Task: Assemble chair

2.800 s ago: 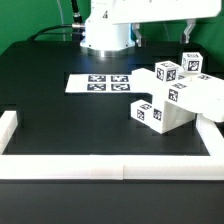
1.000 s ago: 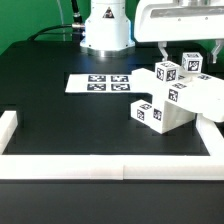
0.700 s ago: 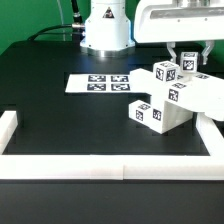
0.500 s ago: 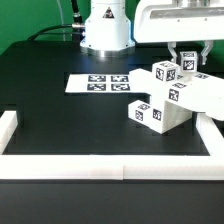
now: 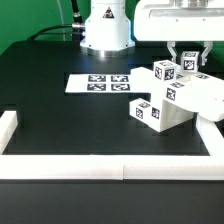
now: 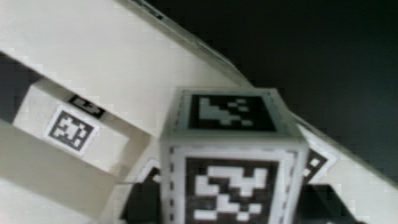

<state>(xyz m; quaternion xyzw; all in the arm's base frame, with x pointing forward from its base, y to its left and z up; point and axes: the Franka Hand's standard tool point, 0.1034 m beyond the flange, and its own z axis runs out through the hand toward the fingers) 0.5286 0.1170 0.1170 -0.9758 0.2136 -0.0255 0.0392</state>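
Chair parts (image 5: 172,100) sit clustered on the black table (image 5: 70,120) toward the exterior view's right: chunky white blocks and plates stacked against one another, most faces carrying a black-and-white square tag. One low block (image 5: 148,113) juts out at the front of the cluster, and a tagged cube (image 5: 166,72) stands near the top, just beside a second upright piece (image 5: 191,64) farther back.

Above that second piece hangs the hand (image 5: 190,60), its two grey fingers (image 5: 176,54) coming straight down on either side of the upright piece and closed in against it, so the hand has narrowed onto this part and grips it. The piece itself rests among the others (whether it is lifted clear of them cannot be told from here).

From the wrist view, the gripped part (image 6: 228,150) fills the middle: a white post with a tag on its top face and another, larger tag on the side facing the camera, both blurred. Beside it runs a broad white plate (image 6: 107,70) with a small tag (image 6: 73,128) on it.

Flat on the table near the middle lies the marker board (image 5: 100,83), close beside the cluster. Long white border rails (image 5: 120,166) edge the table at the front and sides, and the arm's white base (image 5: 105,30) stands at the back.
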